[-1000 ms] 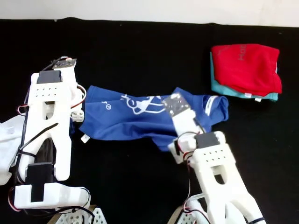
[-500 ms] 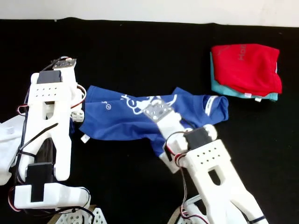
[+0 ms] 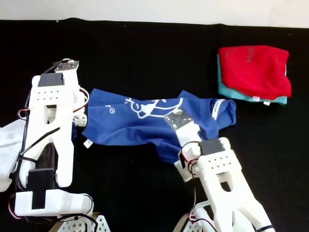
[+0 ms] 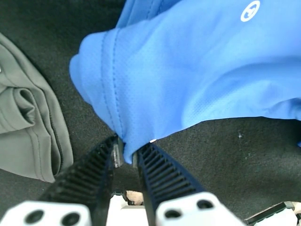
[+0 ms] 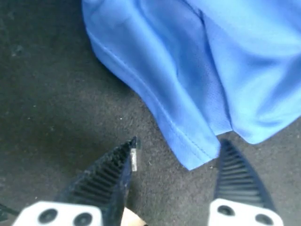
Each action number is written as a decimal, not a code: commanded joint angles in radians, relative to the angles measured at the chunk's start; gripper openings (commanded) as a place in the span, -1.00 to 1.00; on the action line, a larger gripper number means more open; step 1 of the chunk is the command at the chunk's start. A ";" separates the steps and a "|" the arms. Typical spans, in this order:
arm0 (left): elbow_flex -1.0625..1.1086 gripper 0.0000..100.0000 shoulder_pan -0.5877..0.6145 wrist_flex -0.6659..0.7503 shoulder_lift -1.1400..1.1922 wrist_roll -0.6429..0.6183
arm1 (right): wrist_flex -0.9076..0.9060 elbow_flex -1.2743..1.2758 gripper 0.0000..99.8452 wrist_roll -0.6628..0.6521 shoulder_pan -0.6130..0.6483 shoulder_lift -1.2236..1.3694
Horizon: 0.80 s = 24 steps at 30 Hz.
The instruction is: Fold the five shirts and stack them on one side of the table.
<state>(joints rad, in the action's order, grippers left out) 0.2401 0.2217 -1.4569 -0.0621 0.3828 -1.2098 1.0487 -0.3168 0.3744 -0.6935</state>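
A blue shirt point(image 3: 145, 123) with a white print lies spread across the middle of the black table. My left gripper point(image 4: 127, 153) is shut on the blue shirt's point(image 4: 197, 70) hem at its left end. My right gripper point(image 5: 176, 150) is open, its fingers straddling a folded corner of the blue shirt point(image 5: 188, 70) just above the cloth. In the high view the right arm point(image 3: 186, 128) covers the shirt's lower middle. A folded red shirt point(image 3: 255, 70) rests on a folded teal one point(image 3: 227, 89) at the back right.
A grey-white garment point(image 4: 28, 122) lies bunched beside the left gripper, also seen as pale cloth point(image 3: 7, 145) at the table's left edge. The table's far edge meets a white wall point(image 3: 154, 9). Bare black cloth point(image 3: 145, 58) stretches behind the blue shirt.
The right arm swung left over the shirt half a second ago, then came back right and slightly nearer. The left arm and the stack have not moved.
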 commanded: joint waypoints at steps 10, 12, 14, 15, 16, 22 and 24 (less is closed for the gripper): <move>-0.012 -0.98 -0.002 0.002 -0.051 -0.005 | 0.114 0.096 -0.67 -0.064 -0.015 -0.008; -0.012 -0.98 -0.002 0.002 -0.051 -0.005 | 0.114 0.102 -0.72 -0.077 -0.016 -0.008; -0.013 -0.98 -0.002 0.003 -0.051 -0.005 | 0.114 0.102 -0.71 -0.084 -0.018 -0.007; -0.013 -0.98 -0.002 0.003 -0.051 -0.005 | 0.114 0.102 -0.71 -0.084 -0.018 -0.007; -0.013 -0.98 -0.002 0.003 -0.051 -0.005 | 0.116 0.102 -0.69 -0.084 -0.018 -0.007; -0.013 -0.98 -0.002 0.002 -0.051 -0.005 | 0.173 0.125 -0.55 -0.084 -0.054 -0.007; -0.013 -0.98 -0.002 0.002 -0.051 -0.005 | 0.189 0.143 -0.54 -0.084 -0.074 -0.007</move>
<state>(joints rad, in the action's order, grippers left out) 0.2401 0.2217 -1.4569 -0.0621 0.3828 -1.0472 1.1807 -0.3890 0.3345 -0.6935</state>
